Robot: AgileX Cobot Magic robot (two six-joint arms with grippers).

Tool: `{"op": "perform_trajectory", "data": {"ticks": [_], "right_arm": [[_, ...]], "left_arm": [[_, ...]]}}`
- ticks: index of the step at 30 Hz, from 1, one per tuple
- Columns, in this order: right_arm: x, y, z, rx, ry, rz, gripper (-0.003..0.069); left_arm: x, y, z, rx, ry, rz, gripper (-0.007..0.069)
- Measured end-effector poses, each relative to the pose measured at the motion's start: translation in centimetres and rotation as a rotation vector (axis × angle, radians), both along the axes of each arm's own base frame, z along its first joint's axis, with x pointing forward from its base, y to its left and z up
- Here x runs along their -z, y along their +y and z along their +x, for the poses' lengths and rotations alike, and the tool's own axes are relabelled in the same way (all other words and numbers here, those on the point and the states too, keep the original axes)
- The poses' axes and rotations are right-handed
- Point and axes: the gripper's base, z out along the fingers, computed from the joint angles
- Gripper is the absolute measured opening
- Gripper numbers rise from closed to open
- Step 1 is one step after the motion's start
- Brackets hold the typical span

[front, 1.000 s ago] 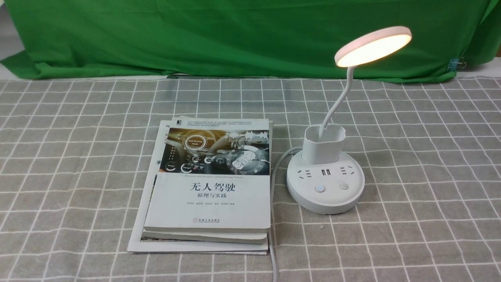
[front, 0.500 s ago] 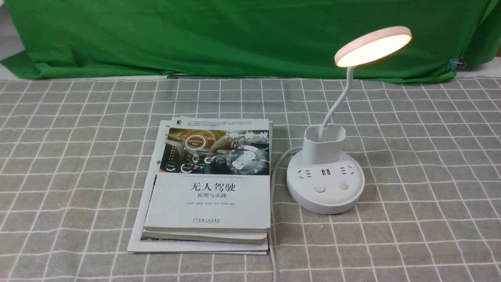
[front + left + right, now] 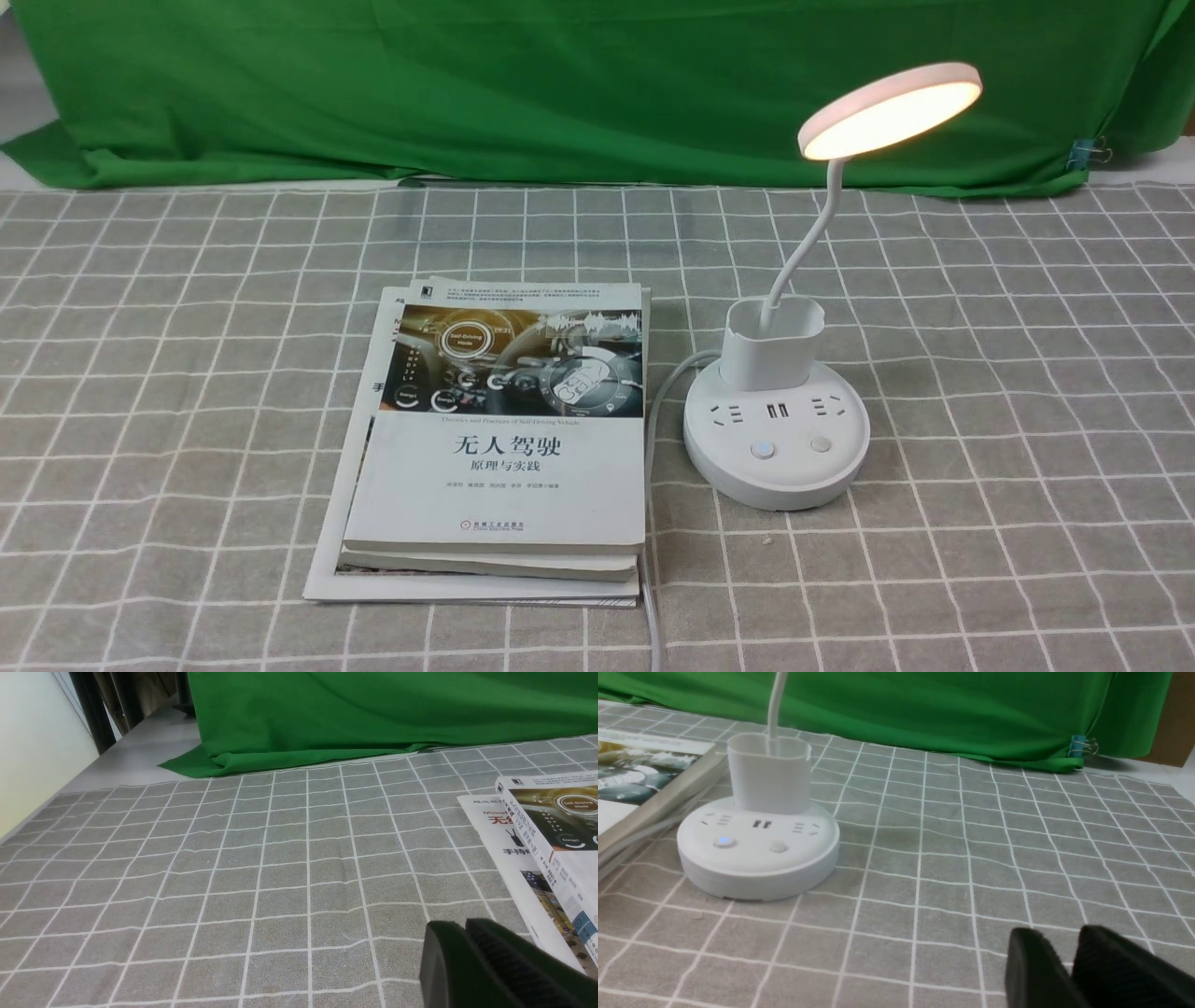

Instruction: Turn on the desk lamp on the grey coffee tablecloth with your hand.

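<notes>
A green backdrop cloth (image 3: 560,84) hung across the far side of the scene and served as the reference landmark. Its lower hem lay in folds on a pale grey counter (image 3: 135,760), which was exposed as a bare strip along the foot of the backdrop. A small blue-and-silver binder clip (image 3: 1088,151) was fixed to the backdrop's lower corner on the robot's right. Beyond the backdrop's opposite edge, a cream-coloured wall (image 3: 32,746) and dark upright posts (image 3: 100,704) were visible. A brown panel (image 3: 1181,714) stood past the clipped corner. Illumination was even, without hard shadows.
</notes>
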Motion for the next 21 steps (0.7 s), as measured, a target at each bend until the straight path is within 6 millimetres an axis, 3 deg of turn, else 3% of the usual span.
{"op": "perform_trajectory", "data": {"ticks": [21], "right_arm": [[0.0,0.0,0.0,0.0,0.0,0.0,0.0235]], "left_arm": [[0.0,0.0,0.0,0.0,0.0,0.0,0.0019]]}}
